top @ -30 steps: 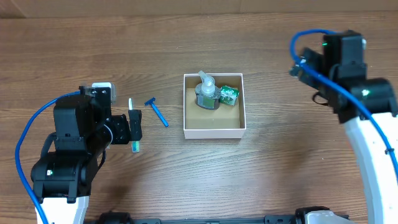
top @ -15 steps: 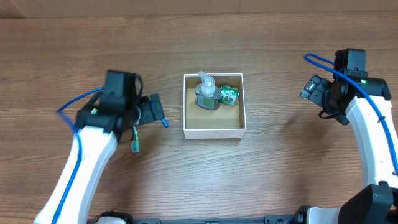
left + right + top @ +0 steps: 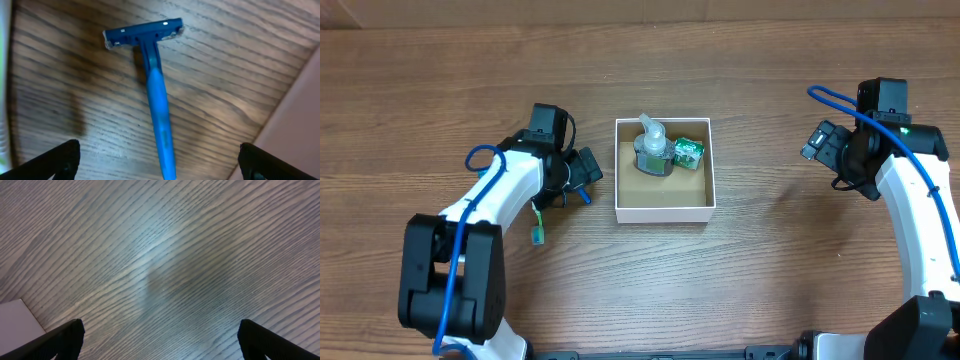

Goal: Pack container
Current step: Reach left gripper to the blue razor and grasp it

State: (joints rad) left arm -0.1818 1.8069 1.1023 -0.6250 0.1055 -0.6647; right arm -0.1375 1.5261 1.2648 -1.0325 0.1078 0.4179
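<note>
The container [image 3: 663, 210], a small white box with a brown inside, sits mid-table and holds a clear pump bottle [image 3: 651, 150] and a green packet [image 3: 688, 152]. A blue razor [image 3: 155, 90] lies flat on the wood just left of the box; in the overhead view only its tip [image 3: 586, 197] shows under my left gripper [image 3: 582, 170]. My left gripper [image 3: 159, 162] is open, its fingers on either side of the razor handle and above it. A green-tipped toothbrush [image 3: 536, 230] lies lower left. My right gripper [image 3: 817, 140] is open and empty, far right of the box.
A pale corner of the box shows at the right edge of the left wrist view [image 3: 305, 100] and at the lower left of the right wrist view [image 3: 17, 320]. Bare wood lies under the right gripper [image 3: 160, 340].
My left arm has swung right from the toothbrush to over the razor, leaving the toothbrush on the table. My right arm moved down, then stayed still.
</note>
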